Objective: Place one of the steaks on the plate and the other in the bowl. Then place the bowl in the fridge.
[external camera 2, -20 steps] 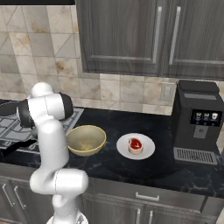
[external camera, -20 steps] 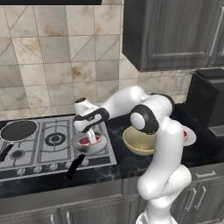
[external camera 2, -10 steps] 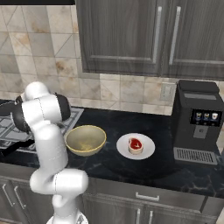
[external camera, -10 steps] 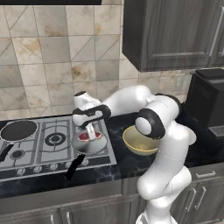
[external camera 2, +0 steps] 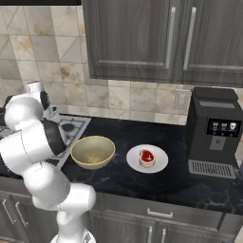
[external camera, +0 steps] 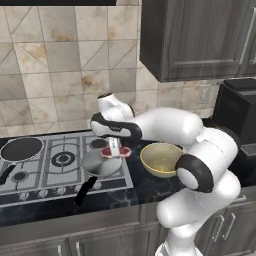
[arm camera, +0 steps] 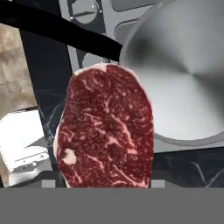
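Note:
My gripper [external camera: 114,146] is shut on a raw red steak [external camera: 115,151] and holds it just above the right edge of the stove, beside the grey pan [external camera: 100,164]. In the hand view this steak [arm camera: 107,131] hangs between the jaws and hides the finger tips, with the grey pan [arm camera: 188,78] off to its right. The pale yellow-tan bowl [external camera: 160,159] stands empty on the dark counter right of the gripper, also seen as the bowl [external camera 2: 92,152]. Another steak [external camera 2: 146,157] lies on the white plate [external camera 2: 162,163] beside the bowl. The fridge is out of view.
A black frying pan [external camera: 20,148] sits on the stove's [external camera: 55,172] far left burner. A dark coffee machine [external camera 2: 214,133] stands at the counter's right end. Dark wall cabinets [external camera 2: 152,38] hang above the counter.
The gripper has lifted the steak out of the grey pan and carried it right, toward the bowl. The bowl, the plate and the other steak have stayed put.

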